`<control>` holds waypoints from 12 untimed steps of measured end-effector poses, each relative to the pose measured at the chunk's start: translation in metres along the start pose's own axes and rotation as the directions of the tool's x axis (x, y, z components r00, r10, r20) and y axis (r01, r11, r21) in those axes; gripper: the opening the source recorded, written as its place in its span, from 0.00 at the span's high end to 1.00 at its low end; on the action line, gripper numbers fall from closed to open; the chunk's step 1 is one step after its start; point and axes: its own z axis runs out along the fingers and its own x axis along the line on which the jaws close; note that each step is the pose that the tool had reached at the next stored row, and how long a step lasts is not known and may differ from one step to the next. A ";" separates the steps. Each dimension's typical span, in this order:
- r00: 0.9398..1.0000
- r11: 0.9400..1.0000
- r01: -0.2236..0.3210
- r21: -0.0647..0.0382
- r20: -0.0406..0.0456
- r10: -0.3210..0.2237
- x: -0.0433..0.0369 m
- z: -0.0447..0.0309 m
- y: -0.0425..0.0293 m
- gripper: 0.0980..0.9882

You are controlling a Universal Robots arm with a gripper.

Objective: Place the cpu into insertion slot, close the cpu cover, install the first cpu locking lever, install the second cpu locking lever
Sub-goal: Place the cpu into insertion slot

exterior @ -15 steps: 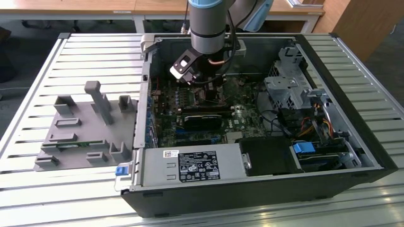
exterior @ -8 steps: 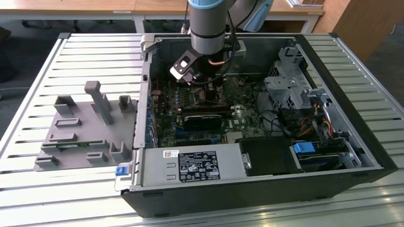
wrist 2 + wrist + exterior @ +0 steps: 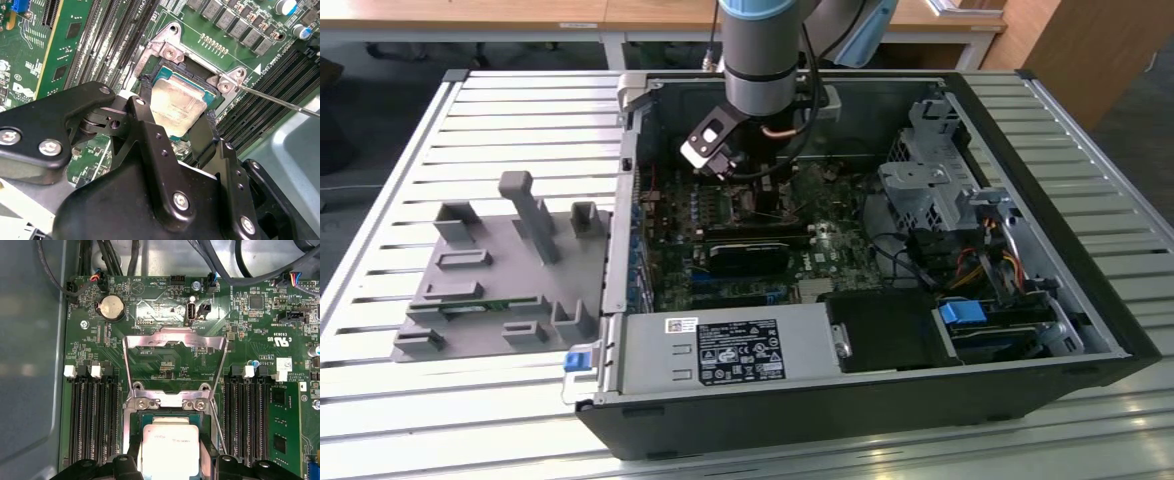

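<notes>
I see my gripper's (image 3: 177, 109) fingers pinching the cpu (image 3: 175, 100) by opposite edges, seated in the insertion slot (image 3: 148, 76) between the motherboard's (image 3: 90, 345) memory-slot banks (image 3: 92, 420); the cpu cover (image 3: 175, 337) stands flipped open.

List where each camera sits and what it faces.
Exterior view: off the arm, looking down into the open black computer case; the grey arm shows.
First wrist view: on the wrist, facing the green motherboard; the black gripper shows.
Second wrist view: on the wrist, slanted; gripper body shows.
Both wrist views share the silver-grey square cpu chip between the jaws.
</notes>
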 end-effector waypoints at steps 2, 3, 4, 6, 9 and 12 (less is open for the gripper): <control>1.000 1.000 0.000 0.000 0.000 0.000 -0.0001 0.0008 -0.0001 0.50; 1.000 1.000 0.000 0.000 0.000 0.000 -0.0001 0.0008 -0.0001 0.50; 1.000 1.000 0.000 0.000 0.000 0.000 -0.0001 0.0008 -0.0001 0.50; 1.000 1.000 0.000 0.000 0.000 0.000 -0.0001 0.0010 -0.0001 0.50; 1.000 1.000 0.000 0.000 0.000 0.000 -0.0001 0.0010 -0.0001 0.50; 1.000 1.000 0.000 0.000 0.000 0.000 0.0000 0.0012 -0.0001 0.49</control>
